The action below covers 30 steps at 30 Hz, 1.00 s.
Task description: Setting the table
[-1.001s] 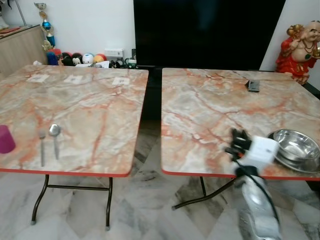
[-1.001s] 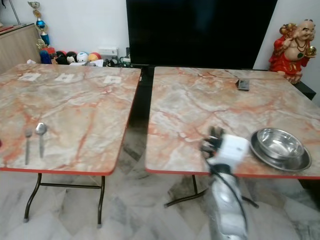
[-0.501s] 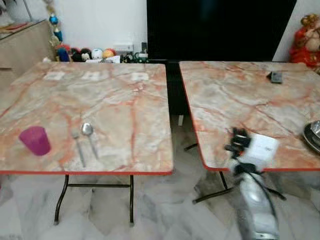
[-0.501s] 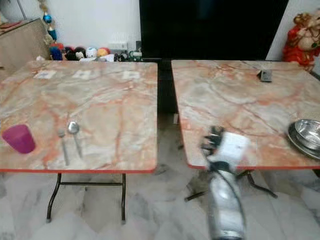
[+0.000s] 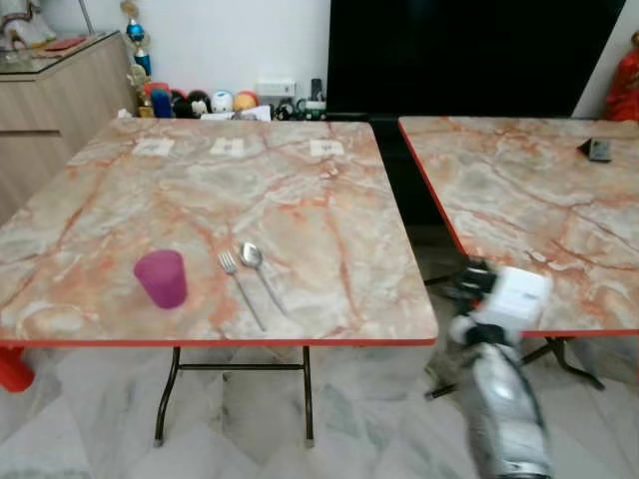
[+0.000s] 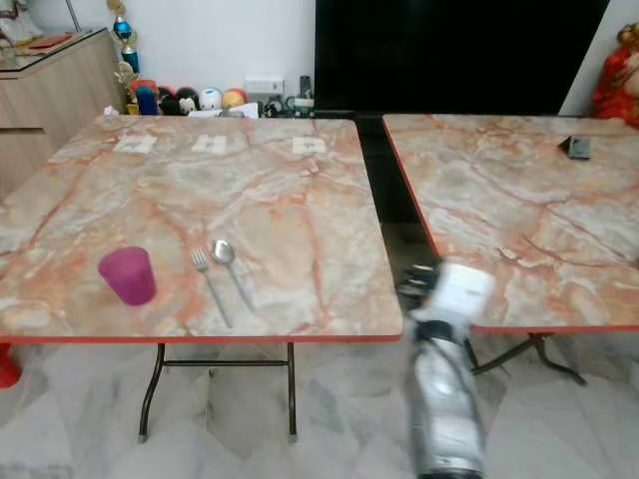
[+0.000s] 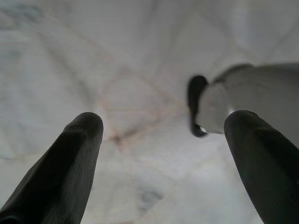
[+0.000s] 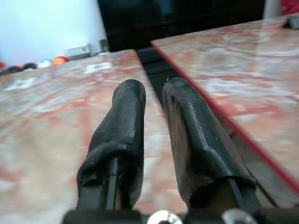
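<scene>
On the left marble table [image 5: 319, 215] stand a purple cup [image 5: 162, 277], a fork [image 5: 240, 289] and a spoon [image 5: 258, 269], side by side near the front edge. My right gripper [image 5: 467, 283] is held out low over the gap between the two tables, by the front left corner of the right table [image 5: 519, 210]. In the right wrist view its fingers [image 8: 126, 116] lie close together with nothing between them. My left gripper [image 7: 166, 122] hangs open over the marble floor.
Three small white cards [image 5: 228, 147] lie at the left table's far edge. A dark flat object [image 5: 597, 150] rests on the right table. A wooden cabinet [image 5: 50, 95] stands at far left, toys [image 5: 205, 102] and a black screen [image 5: 469, 50] along the back wall.
The camera has swung to the left: the left table with cup, fork and spoon now fills the middle, and the steel bowl at the right has gone out of view.
</scene>
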Available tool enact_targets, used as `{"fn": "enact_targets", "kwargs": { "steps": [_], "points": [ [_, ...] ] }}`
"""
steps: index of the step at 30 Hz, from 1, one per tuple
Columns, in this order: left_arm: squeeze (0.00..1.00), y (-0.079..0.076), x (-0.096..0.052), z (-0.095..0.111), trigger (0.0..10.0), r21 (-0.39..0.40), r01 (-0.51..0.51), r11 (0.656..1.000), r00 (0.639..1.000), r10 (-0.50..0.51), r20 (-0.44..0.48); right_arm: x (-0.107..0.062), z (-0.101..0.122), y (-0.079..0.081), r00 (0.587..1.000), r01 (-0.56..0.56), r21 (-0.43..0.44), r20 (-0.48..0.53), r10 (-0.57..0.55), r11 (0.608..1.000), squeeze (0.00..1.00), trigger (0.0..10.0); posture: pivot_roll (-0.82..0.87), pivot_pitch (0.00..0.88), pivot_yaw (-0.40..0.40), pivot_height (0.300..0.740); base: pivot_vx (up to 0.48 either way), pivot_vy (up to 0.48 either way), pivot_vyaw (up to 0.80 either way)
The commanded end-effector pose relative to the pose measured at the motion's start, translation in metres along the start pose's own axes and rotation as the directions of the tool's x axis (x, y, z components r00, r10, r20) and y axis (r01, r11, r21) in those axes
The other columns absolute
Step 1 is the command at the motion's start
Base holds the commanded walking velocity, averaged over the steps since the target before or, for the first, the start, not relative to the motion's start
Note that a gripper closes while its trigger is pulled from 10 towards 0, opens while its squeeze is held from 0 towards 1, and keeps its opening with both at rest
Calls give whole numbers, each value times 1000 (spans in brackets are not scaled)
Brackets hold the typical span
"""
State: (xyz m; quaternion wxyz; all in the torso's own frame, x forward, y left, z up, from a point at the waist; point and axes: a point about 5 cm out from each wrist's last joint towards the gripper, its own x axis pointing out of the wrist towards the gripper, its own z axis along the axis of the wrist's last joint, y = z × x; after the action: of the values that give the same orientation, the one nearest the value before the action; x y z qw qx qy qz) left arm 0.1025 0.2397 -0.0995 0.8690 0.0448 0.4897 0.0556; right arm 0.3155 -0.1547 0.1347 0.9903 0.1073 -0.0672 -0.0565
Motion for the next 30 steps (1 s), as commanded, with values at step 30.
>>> {"fn": "enact_targets", "kwargs": {
  "steps": [30],
  "points": [
    [0, -16, -2, -9, 10000, 5, 21, 1000, 1000, -20, -20, 3, 1, -13, 999, 43, -18, -4, -43, 999, 0, 10000, 10, 79, -15, 740, 0, 238, 0]
  ]
}}
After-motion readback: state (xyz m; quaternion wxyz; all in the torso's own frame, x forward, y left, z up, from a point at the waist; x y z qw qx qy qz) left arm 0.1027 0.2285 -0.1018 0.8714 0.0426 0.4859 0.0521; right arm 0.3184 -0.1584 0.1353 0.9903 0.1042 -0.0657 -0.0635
